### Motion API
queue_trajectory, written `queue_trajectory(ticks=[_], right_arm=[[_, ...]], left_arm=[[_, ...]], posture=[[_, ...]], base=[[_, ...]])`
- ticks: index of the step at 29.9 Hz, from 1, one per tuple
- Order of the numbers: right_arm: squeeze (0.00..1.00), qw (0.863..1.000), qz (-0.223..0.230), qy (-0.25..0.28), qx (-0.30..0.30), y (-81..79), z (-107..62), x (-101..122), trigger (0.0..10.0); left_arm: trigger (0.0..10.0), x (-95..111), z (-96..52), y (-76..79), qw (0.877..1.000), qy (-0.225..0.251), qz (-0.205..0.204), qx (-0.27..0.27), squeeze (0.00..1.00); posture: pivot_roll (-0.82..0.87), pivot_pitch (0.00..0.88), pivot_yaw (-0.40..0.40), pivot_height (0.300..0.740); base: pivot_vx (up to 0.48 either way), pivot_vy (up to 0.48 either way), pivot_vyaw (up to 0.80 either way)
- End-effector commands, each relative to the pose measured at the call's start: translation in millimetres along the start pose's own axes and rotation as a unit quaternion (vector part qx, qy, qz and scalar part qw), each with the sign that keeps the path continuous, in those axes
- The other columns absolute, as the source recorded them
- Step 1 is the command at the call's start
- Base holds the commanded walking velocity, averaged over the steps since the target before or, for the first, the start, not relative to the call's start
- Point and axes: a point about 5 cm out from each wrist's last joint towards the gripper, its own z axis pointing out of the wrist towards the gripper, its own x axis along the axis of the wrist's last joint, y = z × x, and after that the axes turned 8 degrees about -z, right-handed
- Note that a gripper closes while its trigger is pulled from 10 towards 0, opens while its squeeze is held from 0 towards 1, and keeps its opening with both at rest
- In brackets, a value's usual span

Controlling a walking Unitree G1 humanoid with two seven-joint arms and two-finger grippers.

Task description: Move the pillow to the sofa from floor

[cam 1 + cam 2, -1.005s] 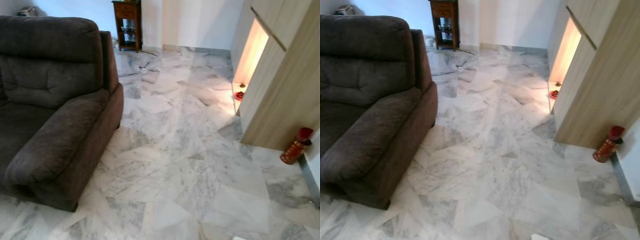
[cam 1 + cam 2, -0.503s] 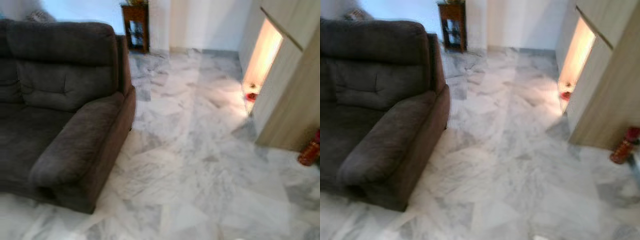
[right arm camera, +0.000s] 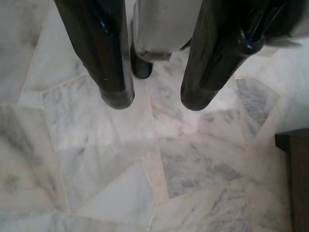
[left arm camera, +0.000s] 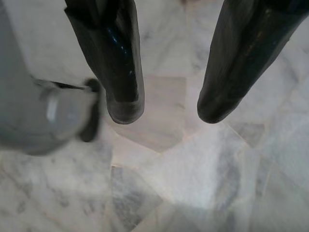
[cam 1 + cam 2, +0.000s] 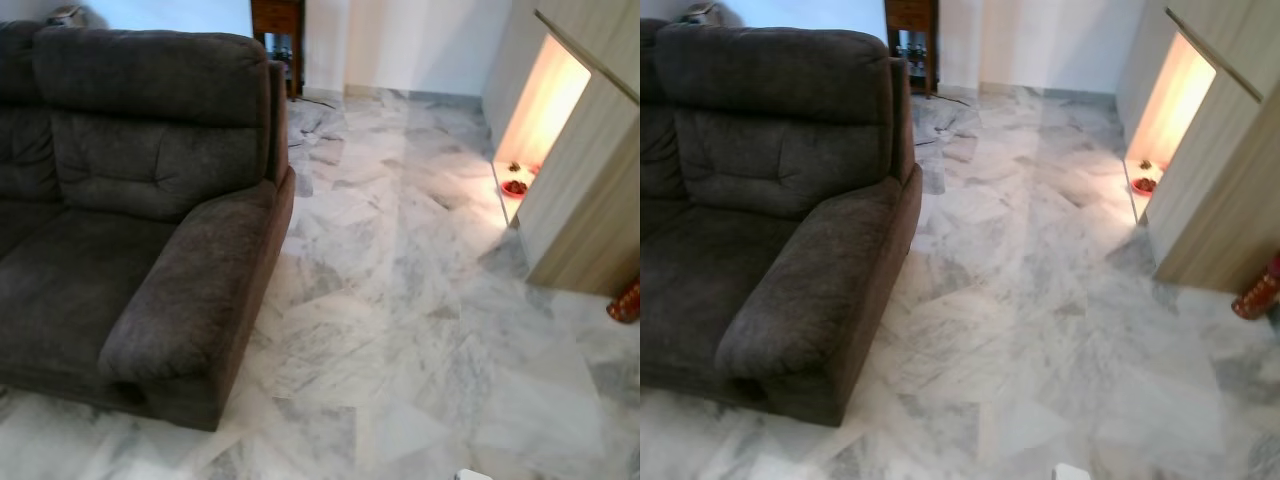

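Dark grey sofa (image 5: 150, 200) across the left half of the frame, seat bare, back cushions upright. Padded armrest (image 5: 200, 290) as its right-hand edge, running from the centre down toward lower left, front corner just short of the bottom margin. Cannot tell where the pillow lies.

To the right of the armrest, a broad run of pale veined marble floor (image 5: 400, 300), open from the bottom edge up to the white wall at top centre. Narrower passage at upper centre between the sofa back and the wall, with a small dark wooden table (image 5: 278, 20) at the top edge.

Along the right edge, a light wooden cabinet (image 5: 590, 190), its lower corner jutting onto the floor at mid right. Warmly lit niche (image 5: 540, 110) in its side, a red bowl (image 5: 515, 187) on the niche floor. Red object (image 5: 628, 300) at the far right margin, just below the cabinet corner and cut off by the frame.

Left gripper (image 4: 166, 108) above bare marble, fingers spread with floor visible between the tips, holding nothing; blurred grey robot part (image 4: 43, 116) beside it. Right gripper (image 3: 157, 99) likewise parted and empty over the tiles, a dark wooden corner (image 3: 294, 179) at the right edge of the right wrist view.
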Motion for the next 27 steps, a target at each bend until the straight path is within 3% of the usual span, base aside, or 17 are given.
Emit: queue_trajectory(ticks=[1, 27], right_arm=[[0.0, 1.0, 0.0, 0.006, 0.013, -9.6, 2.3, 6, 10.0], [0.0, 1.0, -0.004, 0.003, 0.019, -13.6, 3.0, 6, 10.0]], left_arm=[[10.0, -3, -1.2, -7.0, 1.0, -0.01, 0.01, 0.007, 0.0], [10.0, -5, -4.1, -19.3, 1.0, -0.017, 0.019, 0.006, 0.0]], posture=[[0.08, 0.075, 0.017, 0.74], [0.07, 0.037, 0.026, 0.74]], base=[[0.0, 0.48, 0.0], [0.0, 0.48, 0.0]])
